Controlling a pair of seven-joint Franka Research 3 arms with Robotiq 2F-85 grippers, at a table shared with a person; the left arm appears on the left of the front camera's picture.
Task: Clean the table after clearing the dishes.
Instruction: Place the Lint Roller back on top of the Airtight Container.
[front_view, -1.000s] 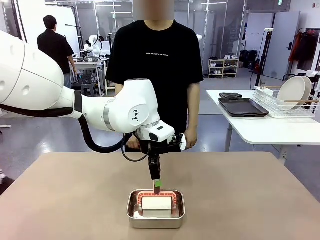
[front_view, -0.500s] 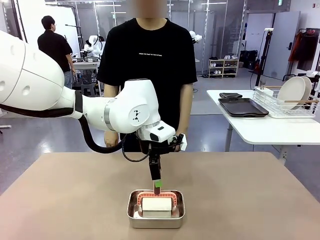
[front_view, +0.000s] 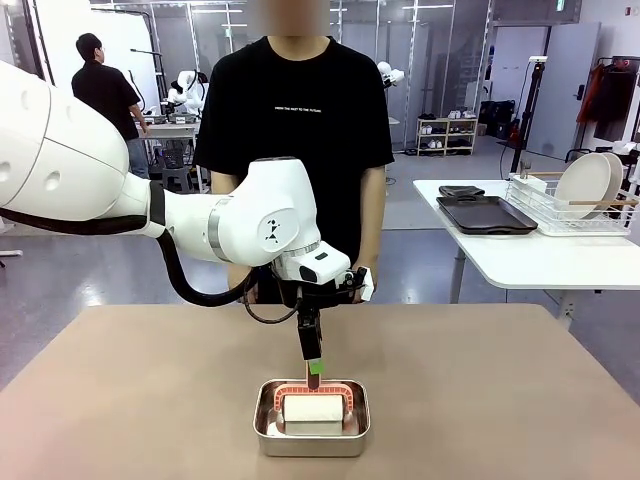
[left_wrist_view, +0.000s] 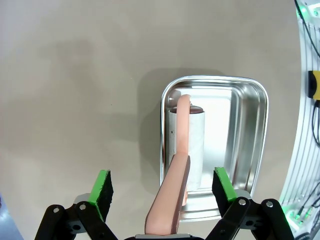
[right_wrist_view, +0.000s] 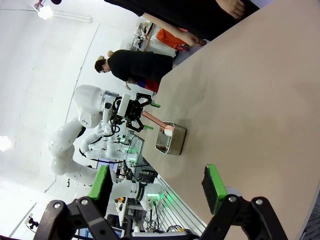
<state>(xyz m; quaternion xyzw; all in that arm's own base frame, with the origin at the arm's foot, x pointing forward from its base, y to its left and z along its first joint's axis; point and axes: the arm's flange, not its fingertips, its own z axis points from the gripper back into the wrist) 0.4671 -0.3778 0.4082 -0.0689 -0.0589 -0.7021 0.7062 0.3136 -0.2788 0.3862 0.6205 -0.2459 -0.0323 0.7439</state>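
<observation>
My left gripper (front_view: 312, 360) hangs fingers-down just above a small steel pan (front_view: 310, 440) on the tan table (front_view: 500, 400). In the pan lies a white roller (front_view: 312, 408) with a salmon-pink handle. The left wrist view has the gripper (left_wrist_view: 162, 182) open, its green pads wide apart on either side of the handle (left_wrist_view: 181, 150) and not touching it. The roller (left_wrist_view: 197, 140) rests along the pan's (left_wrist_view: 262, 110) far wall. My right gripper (right_wrist_view: 157, 182) is open and holds nothing, well above the table (right_wrist_view: 250, 100). White dishes (front_view: 585, 185) stand in a rack on a white side table.
A person in a black shirt (front_view: 300, 130) stands at the table's far edge, arms down. A dark tray (front_view: 485, 213) lies on the white side table at the right beside the wire rack (front_view: 560, 215). The right wrist view has the pan (right_wrist_view: 170, 140) far off.
My left gripper has stayed above the pan with its jaws a touch wider. The person has shifted a little to the picture's left. The roller stays in the pan.
</observation>
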